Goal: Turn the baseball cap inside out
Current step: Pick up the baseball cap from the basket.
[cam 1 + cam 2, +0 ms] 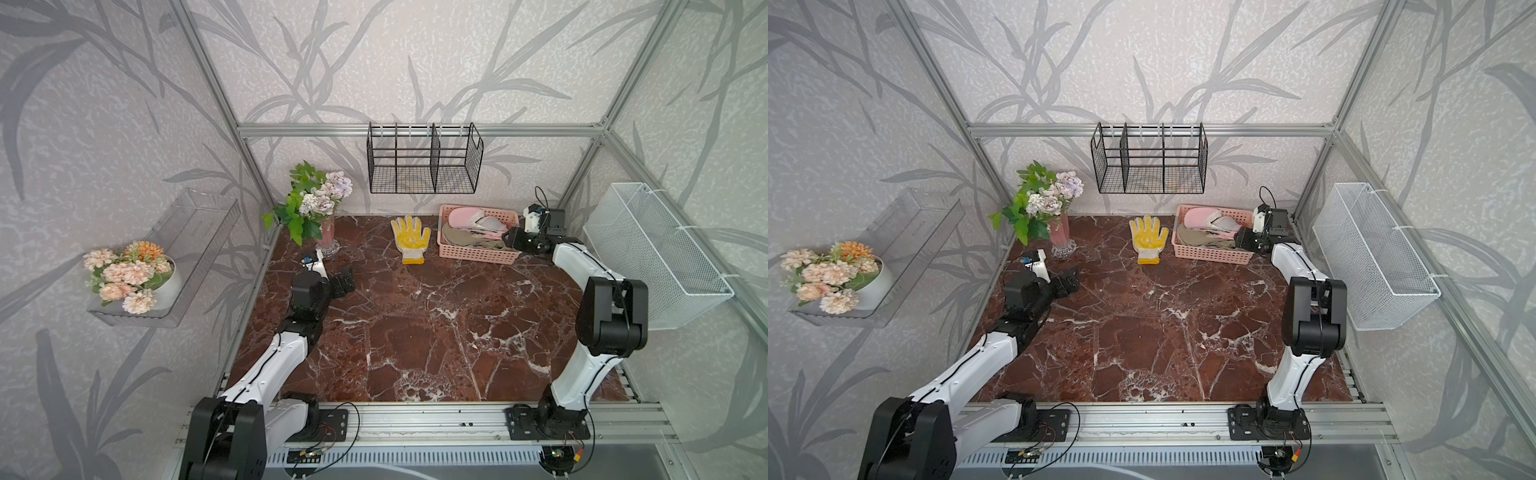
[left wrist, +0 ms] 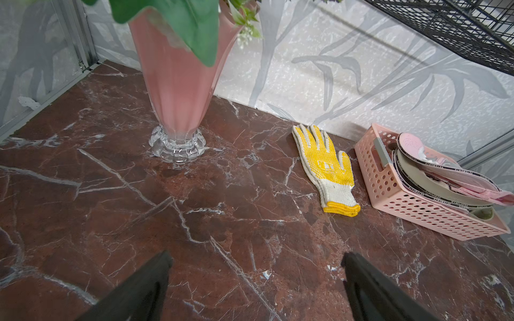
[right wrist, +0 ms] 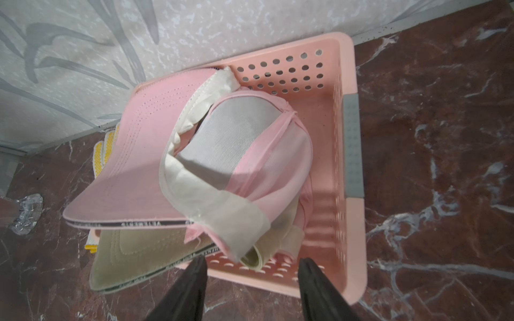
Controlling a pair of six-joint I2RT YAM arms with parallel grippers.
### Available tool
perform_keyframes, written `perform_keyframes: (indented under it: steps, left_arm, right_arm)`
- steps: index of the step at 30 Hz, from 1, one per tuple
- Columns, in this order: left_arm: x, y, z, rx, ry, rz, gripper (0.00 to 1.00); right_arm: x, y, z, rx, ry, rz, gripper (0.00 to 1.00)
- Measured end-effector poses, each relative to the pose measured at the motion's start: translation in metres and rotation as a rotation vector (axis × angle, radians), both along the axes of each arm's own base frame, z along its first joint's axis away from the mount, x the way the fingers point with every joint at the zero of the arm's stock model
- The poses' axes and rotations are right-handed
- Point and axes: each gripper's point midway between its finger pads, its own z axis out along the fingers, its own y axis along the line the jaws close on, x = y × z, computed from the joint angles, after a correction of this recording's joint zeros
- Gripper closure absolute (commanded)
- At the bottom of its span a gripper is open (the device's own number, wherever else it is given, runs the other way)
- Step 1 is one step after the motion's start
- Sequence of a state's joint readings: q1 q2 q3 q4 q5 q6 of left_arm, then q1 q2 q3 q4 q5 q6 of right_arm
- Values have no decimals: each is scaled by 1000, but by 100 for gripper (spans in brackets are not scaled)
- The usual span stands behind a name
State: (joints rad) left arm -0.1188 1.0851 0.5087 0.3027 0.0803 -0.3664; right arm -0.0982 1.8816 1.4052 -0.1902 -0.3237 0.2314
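A pink baseball cap (image 1: pixel 467 217) (image 1: pixel 1198 217) (image 3: pixel 133 172) lies on top in the pink basket (image 1: pixel 478 258) (image 1: pixel 1212 256) (image 3: pixel 351 83), its white and grey lining (image 3: pixel 228 144) showing. Under it lies a beige cap (image 3: pixel 139 250) (image 1: pixel 461 243). My right gripper (image 1: pixel 509 240) (image 1: pixel 1242 240) (image 3: pixel 253 264) is at the basket's right end, open about halfway, its fingertips either side of the basket's near wall, with a loose beige strap end (image 3: pixel 256 255) just ahead. It holds nothing. My left gripper (image 1: pixel 347 283) (image 1: pixel 1073 281) (image 2: pixel 257 258) hangs wide open over bare marble near the vase.
A yellow and white work glove (image 1: pixel 410 240) (image 2: pixel 325 166) lies left of the basket. A pink vase of flowers (image 1: pixel 326 240) (image 2: pixel 175 97) stands at the back left. A black wire rack (image 1: pixel 424 166) hangs on the back wall, a white wire basket (image 1: pixel 656 257) on the right wall.
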Motion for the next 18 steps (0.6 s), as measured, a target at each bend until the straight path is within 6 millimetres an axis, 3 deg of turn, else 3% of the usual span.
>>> perform_keyframes:
  steps: [6, 10, 15, 18]
  left_arm:
    - [1, -1, 3, -3, -5, -7, 0]
    - [1, -4, 5, -9, -7, -23, 0]
    - [1, -11, 6, -18, -7, -53, 0]
    - [-1, -21, 7, 2, -14, -88, 0]
  right_arm:
    - [23, 5, -10, 29, 15, 34, 77]
    - [25, 9, -15, 54, 25, 52, 100]
    - [23, 12, -6, 64, 15, 61, 100]
    - [18, 13, 18, 57, -21, 65, 100]
